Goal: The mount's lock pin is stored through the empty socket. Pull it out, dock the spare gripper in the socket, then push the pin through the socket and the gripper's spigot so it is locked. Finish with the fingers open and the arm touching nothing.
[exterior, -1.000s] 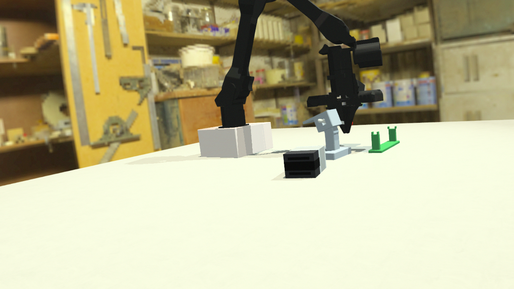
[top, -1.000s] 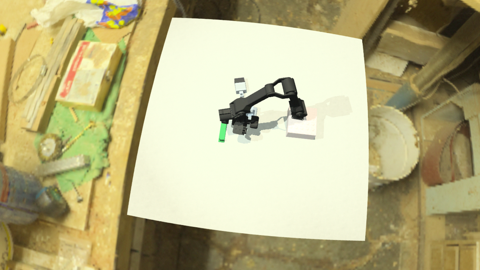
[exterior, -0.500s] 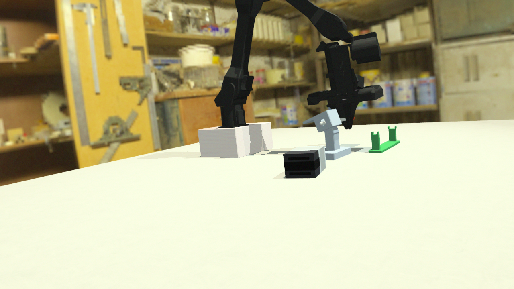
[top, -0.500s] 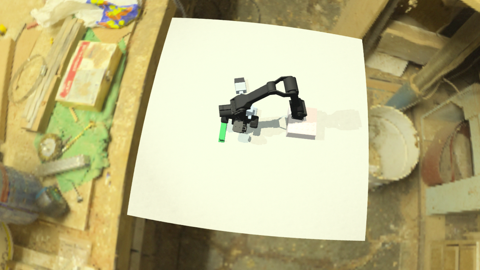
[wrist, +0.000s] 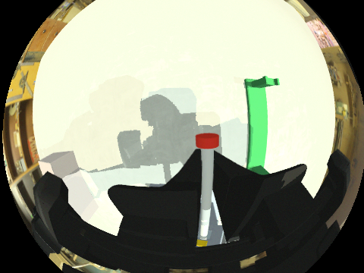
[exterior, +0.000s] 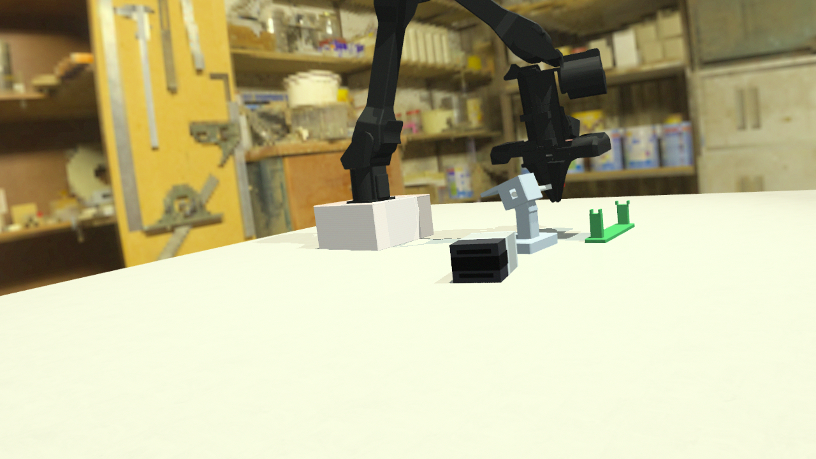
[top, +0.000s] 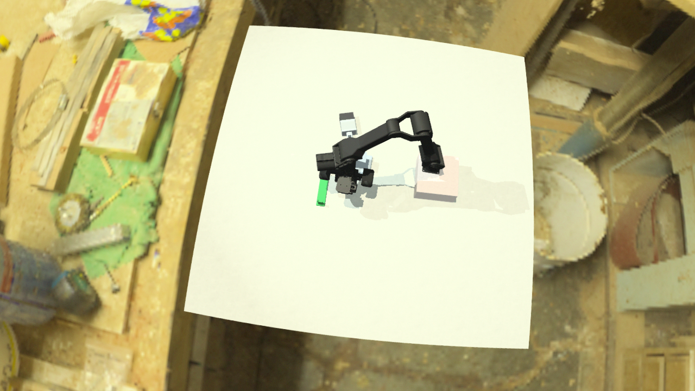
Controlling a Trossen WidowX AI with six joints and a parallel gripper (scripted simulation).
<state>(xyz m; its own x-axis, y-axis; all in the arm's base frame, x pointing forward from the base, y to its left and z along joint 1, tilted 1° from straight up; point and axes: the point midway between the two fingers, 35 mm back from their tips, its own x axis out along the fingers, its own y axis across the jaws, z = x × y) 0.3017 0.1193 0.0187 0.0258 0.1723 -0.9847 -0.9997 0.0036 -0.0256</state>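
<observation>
jaws tight around pin

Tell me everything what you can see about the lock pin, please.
The pin is a thin, straight, round rod, grey with a paler lower part, and a wider red head. It looks smooth and hard. The fingers are shut on its shaft. Its other end points to the mount; whether it remains inside, I cannot tell.

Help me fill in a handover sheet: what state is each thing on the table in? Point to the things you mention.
Black gripper (top: 346,176) (exterior: 555,198) (wrist: 202,153): shut on the pin.
Red-capped grey pin (exterior: 546,187) (wrist: 207,171): held, tip's position unclear.
Pale blue-grey mount (top: 364,163) (exterior: 527,222) (wrist: 217,231): upright, nothing docked.
Black-and-grey spare gripper (top: 347,125) (exterior: 478,261): undocked.
Green rack (top: 321,191) (exterior: 611,233) (wrist: 258,125): upright, unloaded.
</observation>
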